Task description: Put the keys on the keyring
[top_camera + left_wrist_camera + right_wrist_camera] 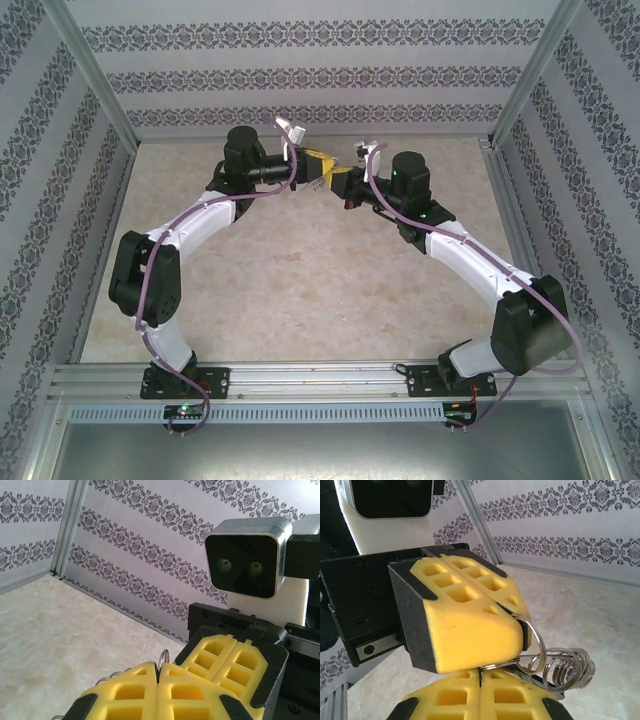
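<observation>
My two grippers meet tip to tip above the far middle of the table. The left gripper (320,166) (160,669) (512,612) is shut on a round silver ring (540,644) (164,656), the keyring. A dark part (540,683), seemingly the key's head, lies under that ring. Just below, the right gripper (343,184) (481,672) (227,660) is shut on the thin metal end of the keys. The keys cross the keyring and end in a bunch of several small silver links (570,667) (107,677). I cannot tell whether the two are linked.
The beige marbled table (300,270) is boxed in by patterned walls (300,80) on the far, left and right sides, with aluminium posts (95,75) at the corners. Both arms arch inward from their bases at the near rail (320,378).
</observation>
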Available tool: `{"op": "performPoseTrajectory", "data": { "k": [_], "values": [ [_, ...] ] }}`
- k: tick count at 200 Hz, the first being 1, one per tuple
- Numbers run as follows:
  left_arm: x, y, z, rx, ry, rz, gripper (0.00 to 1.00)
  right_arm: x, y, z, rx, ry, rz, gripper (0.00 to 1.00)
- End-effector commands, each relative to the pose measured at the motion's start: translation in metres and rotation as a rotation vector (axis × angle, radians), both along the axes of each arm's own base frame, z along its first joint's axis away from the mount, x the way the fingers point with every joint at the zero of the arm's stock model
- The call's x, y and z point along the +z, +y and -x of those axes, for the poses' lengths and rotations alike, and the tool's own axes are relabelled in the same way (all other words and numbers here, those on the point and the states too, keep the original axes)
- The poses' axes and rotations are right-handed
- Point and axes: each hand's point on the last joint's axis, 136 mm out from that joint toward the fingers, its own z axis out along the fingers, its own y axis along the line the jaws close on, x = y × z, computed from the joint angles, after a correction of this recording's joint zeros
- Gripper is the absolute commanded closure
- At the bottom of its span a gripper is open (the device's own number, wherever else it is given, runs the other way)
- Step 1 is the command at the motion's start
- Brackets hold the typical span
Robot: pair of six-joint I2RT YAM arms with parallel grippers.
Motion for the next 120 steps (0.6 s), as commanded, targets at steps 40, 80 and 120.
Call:
{"op": "performPoseTrajectory", "data": {
  "k": [40, 80, 120],
  "values": [
    [0.03, -0.005, 0.011, 0.009, -0.118, 0.064, 1.0, 0.021, -0.023, 0.016, -0.031, -0.038, -0.047, 0.75],
    [0.03, -0.005, 0.011, 0.005, -0.119, 0.068, 1.0, 0.041, -0.048, 0.026, -0.074, -0.075, -0.083, 0.64],
    [0.031, -0.006, 0.013, -0.003, -0.125, 0.068, 1.0, 0.068, -0.073, 0.024, -0.163, -0.121, -0.131, 0.6]
  ]
}}
